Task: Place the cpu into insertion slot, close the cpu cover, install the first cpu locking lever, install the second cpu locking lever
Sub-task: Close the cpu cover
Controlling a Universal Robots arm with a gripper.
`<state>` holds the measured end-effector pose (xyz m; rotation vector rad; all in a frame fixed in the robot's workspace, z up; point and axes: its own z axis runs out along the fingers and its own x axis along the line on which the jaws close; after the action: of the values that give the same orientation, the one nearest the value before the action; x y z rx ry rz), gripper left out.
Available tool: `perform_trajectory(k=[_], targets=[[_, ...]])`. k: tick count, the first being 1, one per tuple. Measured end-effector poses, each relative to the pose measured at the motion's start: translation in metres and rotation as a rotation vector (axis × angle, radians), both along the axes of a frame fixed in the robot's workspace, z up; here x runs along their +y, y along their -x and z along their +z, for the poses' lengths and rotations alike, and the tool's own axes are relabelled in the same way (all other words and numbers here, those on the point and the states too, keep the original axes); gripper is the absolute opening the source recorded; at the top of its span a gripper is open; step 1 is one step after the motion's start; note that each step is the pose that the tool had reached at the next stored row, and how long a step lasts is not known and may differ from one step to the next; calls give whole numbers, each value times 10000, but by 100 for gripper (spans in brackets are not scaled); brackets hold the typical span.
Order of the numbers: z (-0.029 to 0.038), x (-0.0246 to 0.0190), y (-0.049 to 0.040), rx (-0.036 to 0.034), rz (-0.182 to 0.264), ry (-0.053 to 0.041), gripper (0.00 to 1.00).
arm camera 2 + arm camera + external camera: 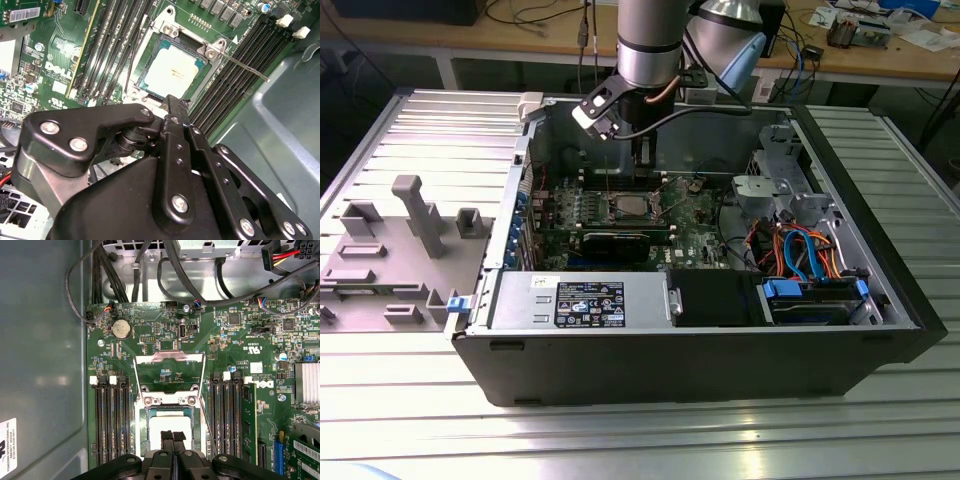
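Hand point(173, 436) just above cpu point(172, 74)

cpu point(170, 423) partly hidden under the tool point(173, 434), one edge of insertion slot point(141, 427) covered too

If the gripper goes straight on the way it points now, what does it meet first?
Most likely the cpu, seated in the insertion slot directly ahead of the shut gripper; the gap between them is unclear.

cpu point(172, 70) in insertion slot point(169, 31), cpu cover point(170, 358) raised beside it, fingers point(167, 442) above
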<state>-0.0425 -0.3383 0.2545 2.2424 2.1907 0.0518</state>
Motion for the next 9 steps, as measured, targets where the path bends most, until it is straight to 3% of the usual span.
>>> perform_trajectory(k=[9], targets=[[35,0,0,0,0,1,11]])
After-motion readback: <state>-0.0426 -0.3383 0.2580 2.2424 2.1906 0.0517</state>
